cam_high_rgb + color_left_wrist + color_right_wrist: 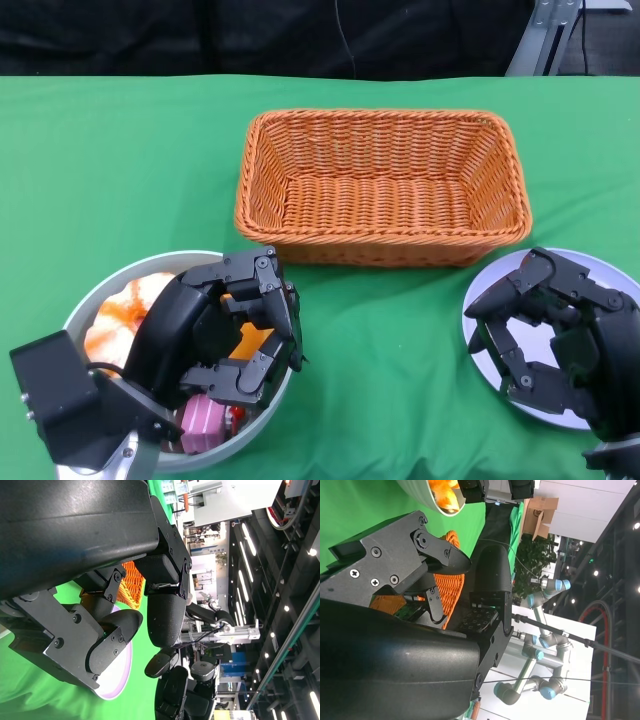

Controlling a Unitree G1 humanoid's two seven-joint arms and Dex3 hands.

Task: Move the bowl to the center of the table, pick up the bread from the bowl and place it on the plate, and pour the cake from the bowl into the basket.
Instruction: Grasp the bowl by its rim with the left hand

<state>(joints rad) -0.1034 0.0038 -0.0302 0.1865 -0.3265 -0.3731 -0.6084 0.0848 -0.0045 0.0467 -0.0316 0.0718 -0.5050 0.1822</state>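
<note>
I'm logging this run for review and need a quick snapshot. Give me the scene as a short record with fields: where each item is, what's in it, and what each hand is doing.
bowl: near left of the table, holds orange food and a pink piece
basket: middle, far side, nothing in it
plate: near right, nothing visible on it
left hand: over the bowl, fingers curled; grasp unclear
right hand: over the plate, fingers apart, holds nothing
table: green cover
</note>
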